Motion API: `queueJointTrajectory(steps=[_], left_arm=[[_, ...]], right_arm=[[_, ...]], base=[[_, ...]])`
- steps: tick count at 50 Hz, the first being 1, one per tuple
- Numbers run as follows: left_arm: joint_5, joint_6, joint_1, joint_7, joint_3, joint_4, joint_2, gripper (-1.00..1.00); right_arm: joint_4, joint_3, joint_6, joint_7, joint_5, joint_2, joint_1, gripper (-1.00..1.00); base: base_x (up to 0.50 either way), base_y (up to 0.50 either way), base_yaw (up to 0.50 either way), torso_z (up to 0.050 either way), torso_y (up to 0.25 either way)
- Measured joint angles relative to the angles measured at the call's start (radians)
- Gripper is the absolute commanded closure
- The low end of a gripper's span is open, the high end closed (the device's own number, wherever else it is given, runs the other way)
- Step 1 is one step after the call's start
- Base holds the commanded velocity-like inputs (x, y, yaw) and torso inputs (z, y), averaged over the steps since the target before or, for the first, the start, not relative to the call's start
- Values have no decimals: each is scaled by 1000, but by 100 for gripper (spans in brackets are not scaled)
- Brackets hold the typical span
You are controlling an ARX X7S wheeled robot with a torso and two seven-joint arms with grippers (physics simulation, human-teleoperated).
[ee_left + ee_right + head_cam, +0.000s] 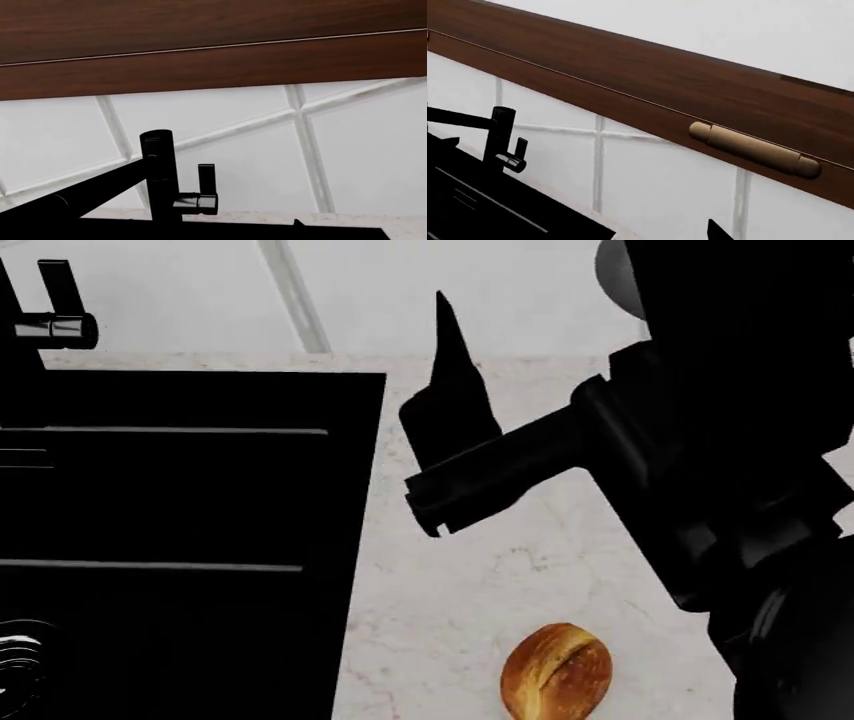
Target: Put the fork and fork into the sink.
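- While the head view looks down on it, the large matt black rectangular sink (200, 400) lies to the left of the right arm's black fingers (451, 405), its shiny ringed drain (16, 665) at the corner farthest from them.
- Those fingers point up and away over the pale marble worktop (534, 570); they merge into one dark wedge, so I cannot tell their spread.
- A golden-brown bread roll (557, 672) sits on the worktop, nearer the robot than the fingers and apart from them.
- Only the wrist views show the dark brown wooden cabinet (213, 55) above the white tiled wall.
- The left wrist view shows the black tap (160, 175) upright; the left fingers' state cannot be told.
- Only the right wrist view shows a pale wooden cylindrical handle (754, 150) on the cabinet.
- The slim black fork cannot be made out in any view.
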Motion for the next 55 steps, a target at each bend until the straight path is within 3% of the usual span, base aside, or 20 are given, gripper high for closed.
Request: queueJointTrajectory(steps=[14, 36, 55], left_arm=[[-9, -3, 4, -3, -6, 10, -2, -100], [-18, -6, 11, -8, -6, 23, -3, -100], [-24, -11, 9, -12, 4, 30, -3, -100]], right_arm=[[-57, 92, -73, 156, 1, 40, -153, -100], [-103, 156, -187, 141, -133, 62, -301, -100], [-101, 174, -219, 128, -138, 63, -320, -100]], base=[[0, 0, 0, 0, 0], [0, 0, 0, 0, 0], [-456, 333, 0, 0, 0]])
